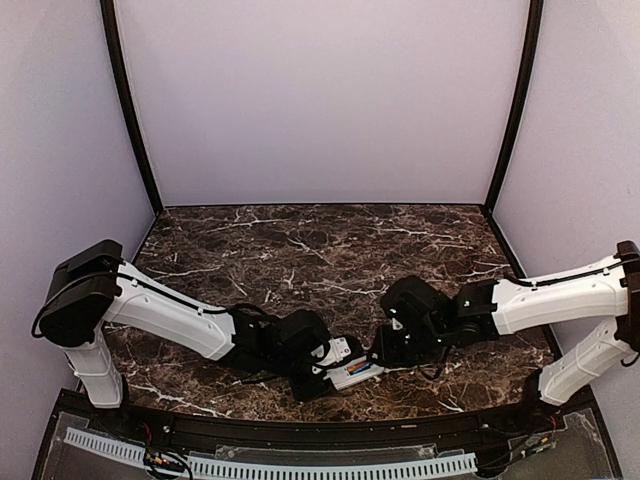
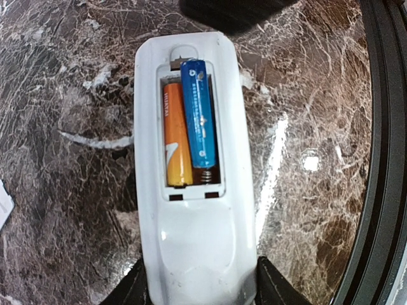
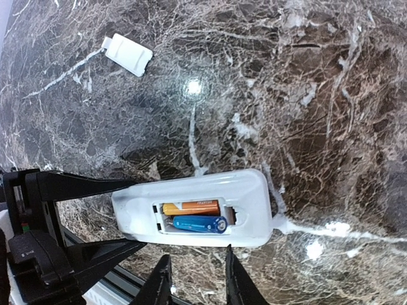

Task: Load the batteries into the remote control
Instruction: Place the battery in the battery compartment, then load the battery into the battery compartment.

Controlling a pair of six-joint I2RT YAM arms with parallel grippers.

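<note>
The white remote control (image 2: pixel 197 235) lies back-up on the marble table, its battery compartment uncovered. The orange-red battery (image 2: pixel 177 136) sits flat in the left slot. The bluish battery (image 2: pixel 197 114) lies in the right slot, its far end resting up on the compartment's edge. My left gripper (image 2: pixel 202 283) is shut on the remote's near end. My right gripper (image 3: pixel 198 254) is open and empty, its fingertips just beside the remote's (image 3: pixel 197 206) long side, near the batteries. In the top view the remote (image 1: pixel 358 372) lies between the two grippers.
A small white battery cover (image 3: pixel 127 55) lies loose on the table, apart from the remote, and shows at the left edge of the left wrist view (image 2: pixel 3 203). The table's black front rim (image 2: pixel 381 159) runs close by the remote.
</note>
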